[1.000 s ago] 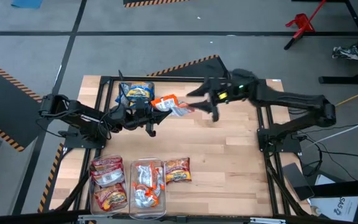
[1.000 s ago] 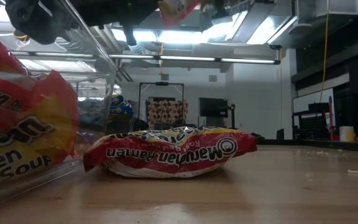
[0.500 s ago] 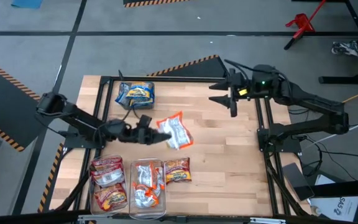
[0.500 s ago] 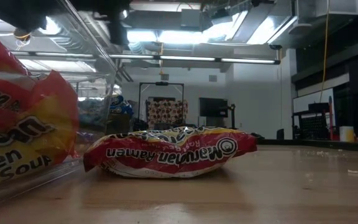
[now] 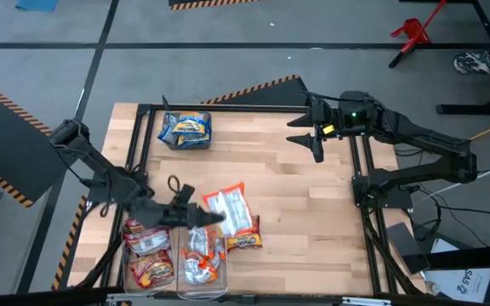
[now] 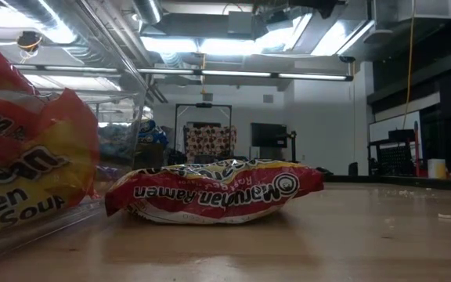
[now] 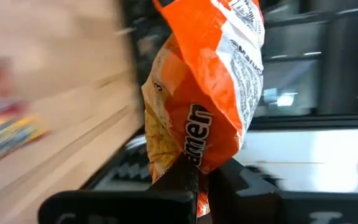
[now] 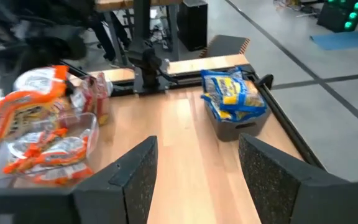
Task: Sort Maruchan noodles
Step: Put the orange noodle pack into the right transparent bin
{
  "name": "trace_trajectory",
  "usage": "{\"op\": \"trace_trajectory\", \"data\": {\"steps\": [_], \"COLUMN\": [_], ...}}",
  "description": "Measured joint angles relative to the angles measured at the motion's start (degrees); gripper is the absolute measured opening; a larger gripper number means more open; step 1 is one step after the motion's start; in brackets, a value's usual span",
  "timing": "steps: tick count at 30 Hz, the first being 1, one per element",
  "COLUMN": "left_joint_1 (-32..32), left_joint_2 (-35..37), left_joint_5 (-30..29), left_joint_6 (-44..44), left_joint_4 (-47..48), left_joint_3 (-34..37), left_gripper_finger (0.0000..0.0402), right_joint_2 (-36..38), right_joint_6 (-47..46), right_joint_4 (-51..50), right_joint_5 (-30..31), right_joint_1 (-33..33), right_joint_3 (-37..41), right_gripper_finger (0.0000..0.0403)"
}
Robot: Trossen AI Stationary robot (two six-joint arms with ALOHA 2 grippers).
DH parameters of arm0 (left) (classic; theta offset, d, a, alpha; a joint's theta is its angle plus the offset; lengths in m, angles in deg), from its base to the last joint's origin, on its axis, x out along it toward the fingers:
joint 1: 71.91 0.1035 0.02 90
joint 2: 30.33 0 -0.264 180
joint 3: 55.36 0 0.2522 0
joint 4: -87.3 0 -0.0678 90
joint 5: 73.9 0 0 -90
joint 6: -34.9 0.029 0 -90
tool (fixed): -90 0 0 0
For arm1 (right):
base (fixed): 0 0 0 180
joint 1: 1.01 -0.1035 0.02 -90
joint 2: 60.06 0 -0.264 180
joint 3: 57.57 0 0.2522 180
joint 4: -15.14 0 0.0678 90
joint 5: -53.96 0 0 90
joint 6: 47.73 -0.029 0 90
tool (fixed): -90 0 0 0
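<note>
Orange-and-white crinkly ramen packet (image 5: 229,209), clamped in the left gripper (image 5: 201,218) jaws, has moved toward the bench's near edge; right gripper (image 5: 307,136), jaws parted, hangs over the far-right corner.

Overhead, table-level, two wrist views

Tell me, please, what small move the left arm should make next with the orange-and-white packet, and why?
Probably carry it a little further over the middle clear bin and lower it. The left gripper is shut on the orange-and-white packet, which hangs high beside that bin, where similar packets already lie. The right gripper waits open at the far edge.
</note>
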Motion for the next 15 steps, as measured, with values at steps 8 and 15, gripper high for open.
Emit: {"op": "trace_trajectory", "data": {"steps": [8,15], "left_joint_1": [-5.0,-10.2], "left_joint_2": [-0.7,-1.3], "left_joint_5": [9.0,7.3], "left_joint_6": [-16.2,-26.5], "left_joint_4": [31.7,32.0], "left_joint_3": [-9.3,-5.8], "left_gripper_finger": [0.0003,0.0003], "right_joint_2": [0.0,0.0], "right_joint_6": [1.3,1.5], "right_joint_4": [-2.1,-3.4], "right_joint_5": [1.2,1.2], "right_joint_1": [0.0,0.0], "right_joint_3": [0.0,0.0], "right_gripper_finger": [0.0211,0.0211]}}
